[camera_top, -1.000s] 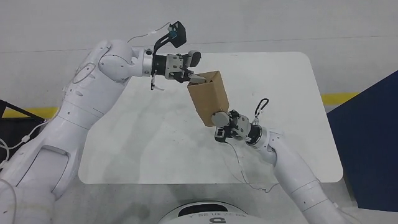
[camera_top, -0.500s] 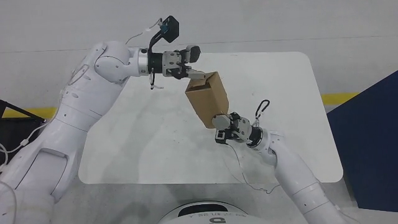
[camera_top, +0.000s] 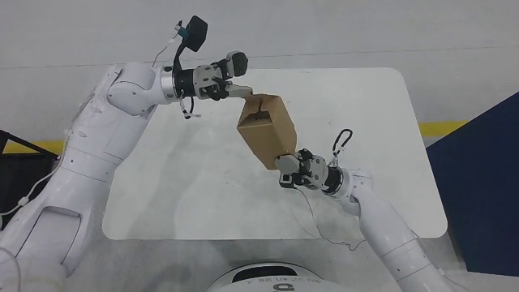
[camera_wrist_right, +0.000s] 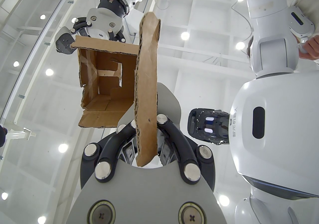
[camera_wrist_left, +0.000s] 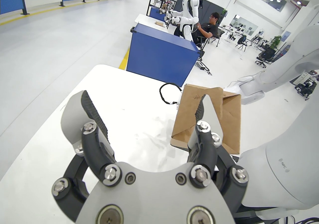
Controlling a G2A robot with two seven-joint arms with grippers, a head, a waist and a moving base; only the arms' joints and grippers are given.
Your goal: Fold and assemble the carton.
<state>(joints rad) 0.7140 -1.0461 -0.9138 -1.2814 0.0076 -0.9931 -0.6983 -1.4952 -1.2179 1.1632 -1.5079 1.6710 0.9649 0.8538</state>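
White counter [camera_top: 365, 130], grey floor [camera_top: 243, 16] around it. Brown carton [camera_top: 268, 130] held tilted above counter's middle, between both arms. Right fingers [camera_wrist_right: 169, 103] clamped narrow on flap [camera_wrist_right: 147, 73] at carton's near, open end. Left fingers [camera_wrist_left: 74, 115] spread wide at far end. One tip touches carton, other stays apart.

The right gripper [camera_wrist_right: 147, 125] pinches the brown carton [camera_wrist_right: 104, 85] by one flap, the carton's open end facing the camera. The left gripper [camera_wrist_right: 87, 33] sits at the carton's far end.
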